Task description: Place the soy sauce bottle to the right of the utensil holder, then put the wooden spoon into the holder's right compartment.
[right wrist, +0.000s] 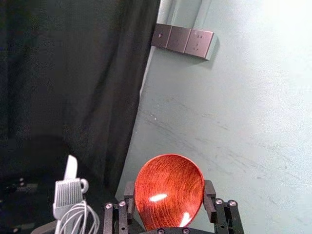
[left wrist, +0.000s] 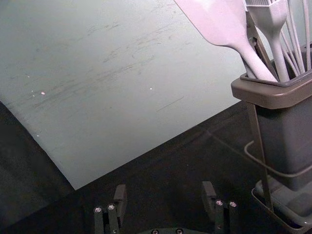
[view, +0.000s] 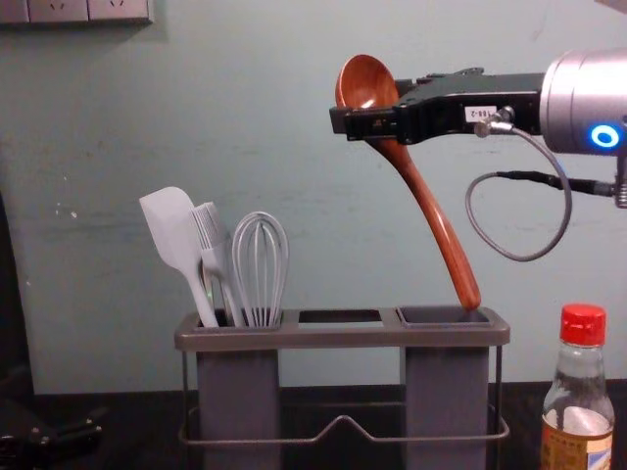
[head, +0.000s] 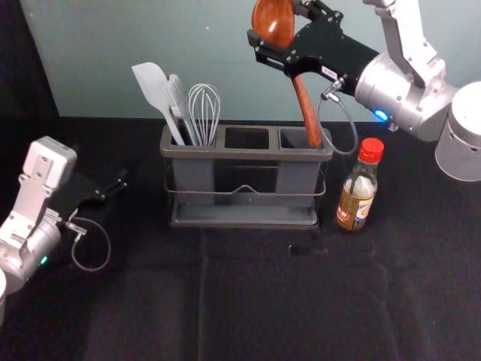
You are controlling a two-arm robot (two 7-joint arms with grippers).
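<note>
Wooden spoon, bowl clamped in the right gripper, slants handle-down toward five o'clock, its tip at the three-o'clock side of the right compartment.

Right wrist view: 2 glare spots on spoon, curtain dim.

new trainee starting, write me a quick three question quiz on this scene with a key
1. Multiple choice: what does the right gripper hold?
a) whisk
b) wooden spoon
c) spatula

2. True or false: the whisk stands in the middle compartment.

3. Fill in the blank: the soy sauce bottle stands to the ____ of the utensil holder.

Key: 1 b; 2 false; 3 right
</note>
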